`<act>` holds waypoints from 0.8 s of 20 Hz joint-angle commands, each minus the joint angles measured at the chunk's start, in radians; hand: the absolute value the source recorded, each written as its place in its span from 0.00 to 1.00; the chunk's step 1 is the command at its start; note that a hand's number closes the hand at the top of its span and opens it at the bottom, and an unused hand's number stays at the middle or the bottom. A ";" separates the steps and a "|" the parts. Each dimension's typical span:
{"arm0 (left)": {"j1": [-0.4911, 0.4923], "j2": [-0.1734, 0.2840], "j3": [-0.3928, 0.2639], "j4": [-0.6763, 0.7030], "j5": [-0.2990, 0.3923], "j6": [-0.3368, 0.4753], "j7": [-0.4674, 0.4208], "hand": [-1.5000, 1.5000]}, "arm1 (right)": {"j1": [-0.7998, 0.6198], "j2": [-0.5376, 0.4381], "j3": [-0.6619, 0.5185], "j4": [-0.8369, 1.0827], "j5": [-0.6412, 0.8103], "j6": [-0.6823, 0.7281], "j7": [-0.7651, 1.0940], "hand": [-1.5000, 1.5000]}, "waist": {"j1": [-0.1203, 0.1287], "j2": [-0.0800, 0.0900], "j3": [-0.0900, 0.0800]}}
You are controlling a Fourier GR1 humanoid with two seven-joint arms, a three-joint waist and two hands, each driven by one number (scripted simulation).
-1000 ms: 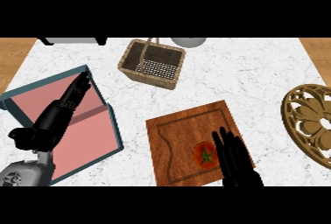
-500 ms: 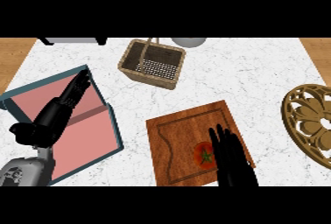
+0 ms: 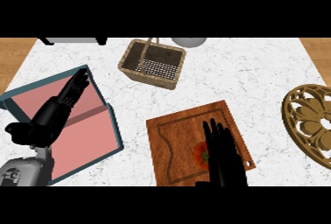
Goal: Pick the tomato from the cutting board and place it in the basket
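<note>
The tomato (image 3: 200, 153) lies on the cutting board (image 3: 177, 144) — half hidden under the right hand (image 3: 221, 153), whose straight fingers rest over it. The basket (image 3: 153, 63) sits well apart — up the counter.

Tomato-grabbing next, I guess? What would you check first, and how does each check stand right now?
1. Tomato on the cutting board: ok.
2. Right hand over the tomato: ok, covering part of it.
3. Fingers curled round the tomato: not ok, they look straight.
4. Basket upright, mouth open: ok.
5. Counter between board and basket free of things: ok.
6. Left hand out of the way: ok, resting over the pink tray.
</note>
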 commanded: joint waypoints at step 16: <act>0.064 -0.040 0.034 -0.051 -0.026 -0.046 -0.014 0.50 | -0.092 0.053 -0.069 0.309 -0.044 0.014 -0.084 1.00 | 0.005 0.001 0.000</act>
